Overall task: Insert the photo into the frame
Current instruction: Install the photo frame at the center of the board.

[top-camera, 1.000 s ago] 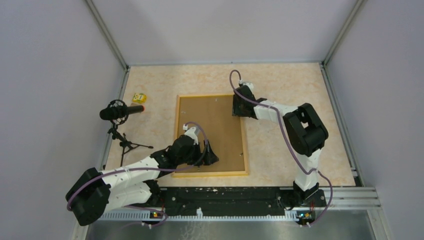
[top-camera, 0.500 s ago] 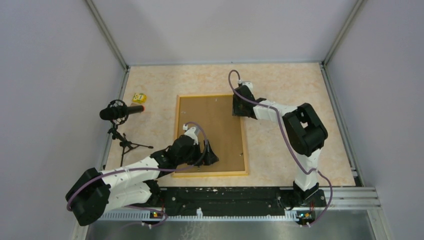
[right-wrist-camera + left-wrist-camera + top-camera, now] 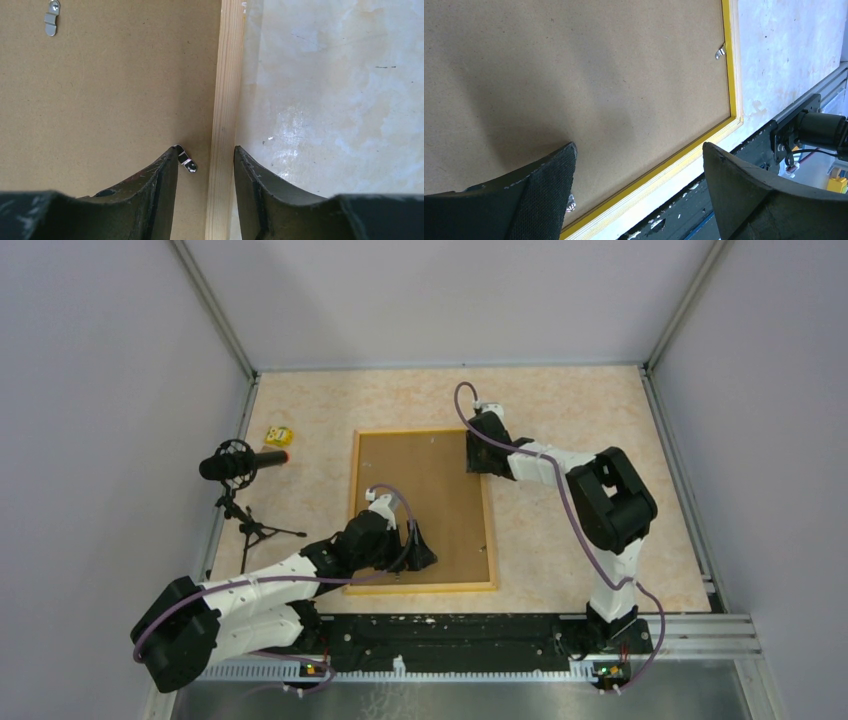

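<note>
The frame lies face down on the table, its yellow-orange border around the brown backing board. The photo is hidden. My left gripper is open and empty, low over the board's near middle part; in the left wrist view it spans the frame's near edge. My right gripper is at the frame's far right rail. In the right wrist view it is open, one finger each side of the wooden rail, the left finger at a small metal clip.
A microphone on a tripod and a small yellow object stand left of the frame. Another clip sits on the right rail. A hanger tab is on the board. The black base rail runs along the near edge.
My right gripper has closed very slightly at the frame's right rail and its cable loop has moved a little. The left arm and the frame have not moved.
</note>
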Controlling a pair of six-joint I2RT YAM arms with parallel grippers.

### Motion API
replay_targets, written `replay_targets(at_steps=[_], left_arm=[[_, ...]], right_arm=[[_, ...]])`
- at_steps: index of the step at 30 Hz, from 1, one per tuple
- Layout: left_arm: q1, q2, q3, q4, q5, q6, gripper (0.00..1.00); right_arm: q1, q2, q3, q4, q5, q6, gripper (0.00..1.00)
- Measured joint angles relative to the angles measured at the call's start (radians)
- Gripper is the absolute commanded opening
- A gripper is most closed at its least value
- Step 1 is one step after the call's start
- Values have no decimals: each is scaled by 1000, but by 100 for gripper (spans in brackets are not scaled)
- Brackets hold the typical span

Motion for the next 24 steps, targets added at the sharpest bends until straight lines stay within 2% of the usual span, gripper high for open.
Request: replay_targets(at_steps=[9,14,17,24], left_arm=[[0,1,0,0,0,0,98],[0,1,0,0,0,0,98],[0,1,0,0,0,0,98],[0,1,0,0,0,0,98]], right_arm=[[-1,0,0,-10,43,56,25],[2,0,2,-21,71,118,13],[6,6,21,-57,90,169,0],[18,21,64,-138,138,275,0]])
